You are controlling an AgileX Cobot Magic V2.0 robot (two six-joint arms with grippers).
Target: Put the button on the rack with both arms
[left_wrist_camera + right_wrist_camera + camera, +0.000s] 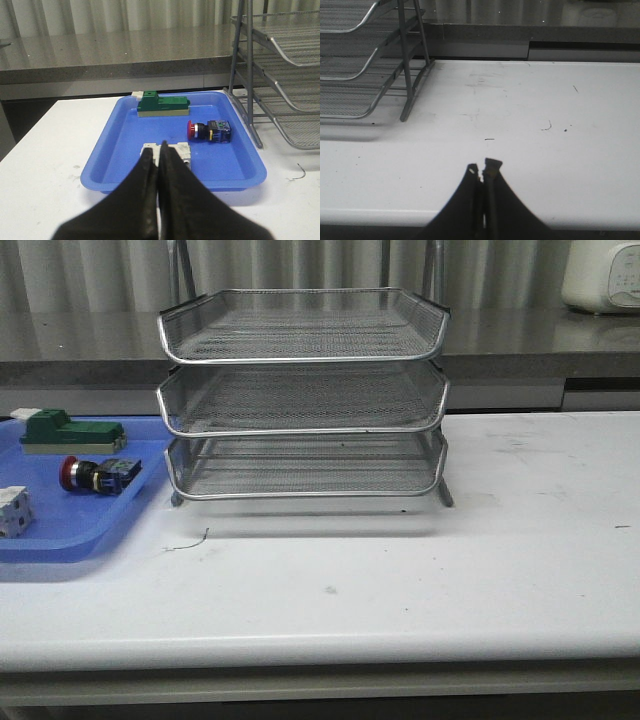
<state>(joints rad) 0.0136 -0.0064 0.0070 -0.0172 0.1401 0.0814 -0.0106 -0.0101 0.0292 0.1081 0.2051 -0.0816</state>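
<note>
The button [98, 475], red-headed with a black, yellow and blue body, lies on its side in the blue tray [70, 530] at the table's left. It also shows in the left wrist view [209, 130]. The three-tier silver mesh rack [305, 390] stands at the table's back centre, and its side shows in both wrist views [280, 75] [365, 60]. My left gripper [159, 151] is shut and empty, short of the tray's near rim, apart from the button. My right gripper [482, 170] is shut and empty over bare table right of the rack. Neither gripper shows in the front view.
In the tray a green-and-beige block [70, 432] lies behind the button and a small white block [14, 510] lies nearer, also in the left wrist view [167, 150]. A grey counter [520, 340] runs behind the table, with a white appliance [600, 275] at the far right.
</note>
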